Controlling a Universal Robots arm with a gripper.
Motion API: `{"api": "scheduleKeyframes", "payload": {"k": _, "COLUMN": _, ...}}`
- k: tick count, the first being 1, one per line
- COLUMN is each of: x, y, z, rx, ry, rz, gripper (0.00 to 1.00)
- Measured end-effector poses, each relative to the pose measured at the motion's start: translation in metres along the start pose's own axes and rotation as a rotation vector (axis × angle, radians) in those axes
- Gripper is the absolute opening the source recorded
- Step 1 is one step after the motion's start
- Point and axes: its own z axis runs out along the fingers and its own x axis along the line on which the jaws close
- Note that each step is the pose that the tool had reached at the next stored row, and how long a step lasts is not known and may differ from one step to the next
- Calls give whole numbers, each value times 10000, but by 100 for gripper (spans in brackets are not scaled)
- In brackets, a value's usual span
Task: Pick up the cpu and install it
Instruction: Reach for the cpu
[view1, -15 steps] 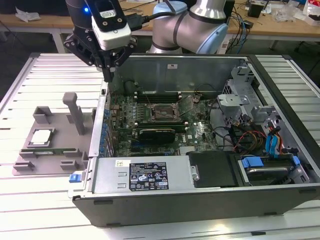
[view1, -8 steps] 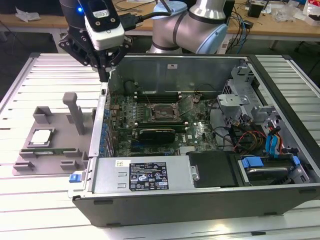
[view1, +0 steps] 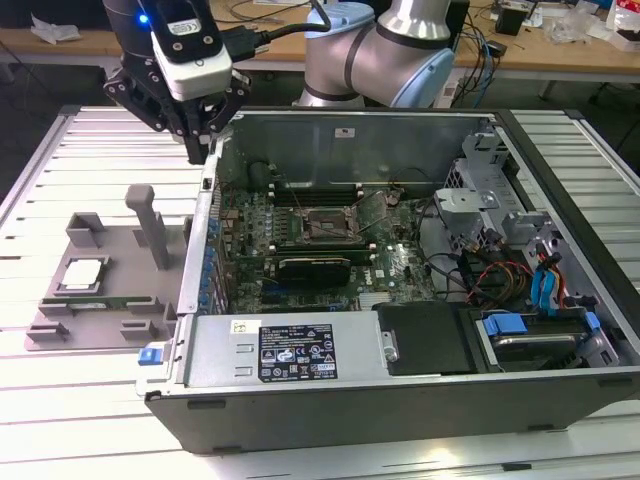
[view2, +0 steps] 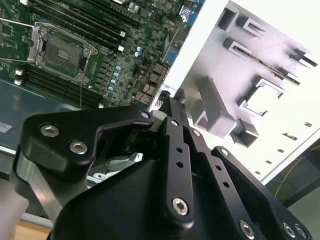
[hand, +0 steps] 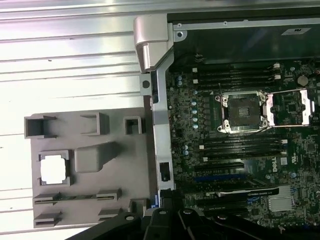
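Silvery-topped cpu (view1: 83, 272): spot it flat in grey fixture (view1: 125, 262), well apart from gripper (view1: 197, 150), hovering empty by case wall (view1: 200, 250), jaws pressed together. Prob best: spread, centre sq over it, drop w/o tilt.

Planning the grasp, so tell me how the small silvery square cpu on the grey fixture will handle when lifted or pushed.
Likely stiff and light: the small silvery square cpu looks like a thin, flat metal-topped plate. It should not roll. It sits in a raised frame on the grey plastic fixture, so a sideways push would probably jam it.
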Motion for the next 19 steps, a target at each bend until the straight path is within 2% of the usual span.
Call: {"api": "scheduleKeyframes", "payload": {"k": 19, "x": 224, "y": -17, "z": -6, "rx": 0, "ry": 0, "rz": -1, "gripper": 11}}
